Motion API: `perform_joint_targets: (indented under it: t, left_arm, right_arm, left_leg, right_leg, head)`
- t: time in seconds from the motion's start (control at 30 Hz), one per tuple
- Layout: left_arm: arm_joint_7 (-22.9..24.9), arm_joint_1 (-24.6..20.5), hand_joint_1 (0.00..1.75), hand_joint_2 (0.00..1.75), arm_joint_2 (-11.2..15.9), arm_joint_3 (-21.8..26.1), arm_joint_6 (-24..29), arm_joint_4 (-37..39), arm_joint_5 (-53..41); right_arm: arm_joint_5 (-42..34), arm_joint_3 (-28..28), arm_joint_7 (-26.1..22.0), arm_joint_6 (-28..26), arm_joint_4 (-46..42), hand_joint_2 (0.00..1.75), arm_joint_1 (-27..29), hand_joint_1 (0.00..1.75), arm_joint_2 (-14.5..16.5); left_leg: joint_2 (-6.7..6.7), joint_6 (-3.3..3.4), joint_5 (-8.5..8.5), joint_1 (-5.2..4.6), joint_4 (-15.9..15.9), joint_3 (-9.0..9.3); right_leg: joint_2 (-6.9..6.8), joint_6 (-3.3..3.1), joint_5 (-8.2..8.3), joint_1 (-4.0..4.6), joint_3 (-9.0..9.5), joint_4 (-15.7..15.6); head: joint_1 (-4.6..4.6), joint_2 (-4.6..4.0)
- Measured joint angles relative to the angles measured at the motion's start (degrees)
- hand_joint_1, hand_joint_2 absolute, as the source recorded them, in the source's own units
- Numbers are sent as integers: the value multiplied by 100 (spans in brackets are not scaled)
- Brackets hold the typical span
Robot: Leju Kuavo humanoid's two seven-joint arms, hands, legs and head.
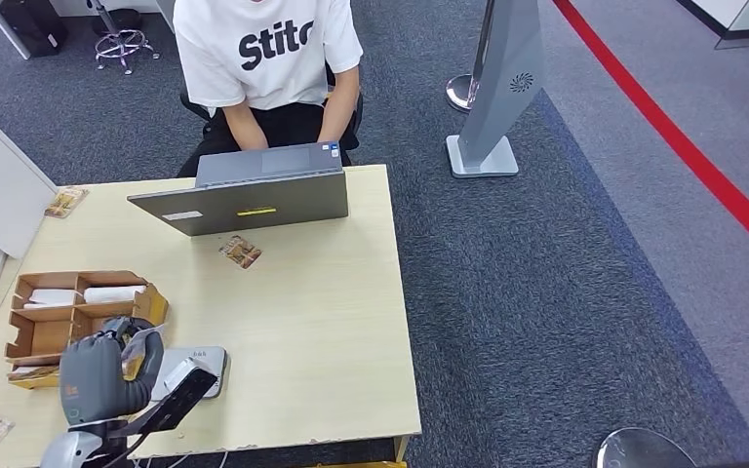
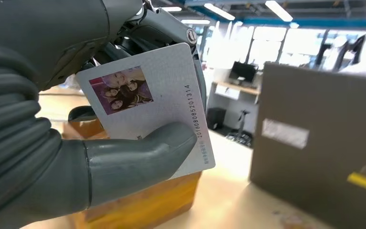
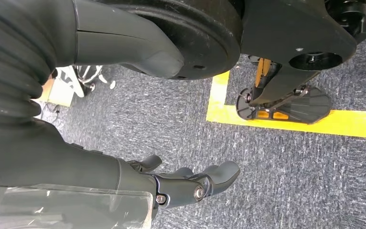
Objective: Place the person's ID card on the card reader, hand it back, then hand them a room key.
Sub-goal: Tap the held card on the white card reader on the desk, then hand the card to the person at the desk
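one id card [image 2: 162,95], left robot hand [image 2: 76,157] gripping

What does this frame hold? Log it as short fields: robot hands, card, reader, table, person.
left robot hand: holds the ID card between thumb and fingers
right robot hand: hangs over the carpet, holding nothing
card reader: on the table, beside the left robot hand
cardboard organizer: on the table's left side
person: seated behind the laptop
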Motion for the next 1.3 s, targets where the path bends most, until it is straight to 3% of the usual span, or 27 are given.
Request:
perform_joint_targets:
  t: [0.4, 1.3]
  left_arm:
    - [-6, 12, 175, 175, -92, 231, -60, 903, 7]
    - [-6, -3, 175, 175, -136, 266, -117, 1227, -39]
  right_arm:
    - [58, 0, 28, 10, 0, 175, -1, 0, 0]
    - [104, 0, -8, 58, 0, 175, 3, 0, 0]
  left_leg:
    - [0, 0, 0, 0, 0, 0]
    - [0, 0, 0, 0, 0, 0]
  right_leg:
    - [0, 0, 0, 0, 1, 0]
    - [0, 0, 0, 0, 0, 0]
  head:
    - [0, 1]
    - [0, 1]
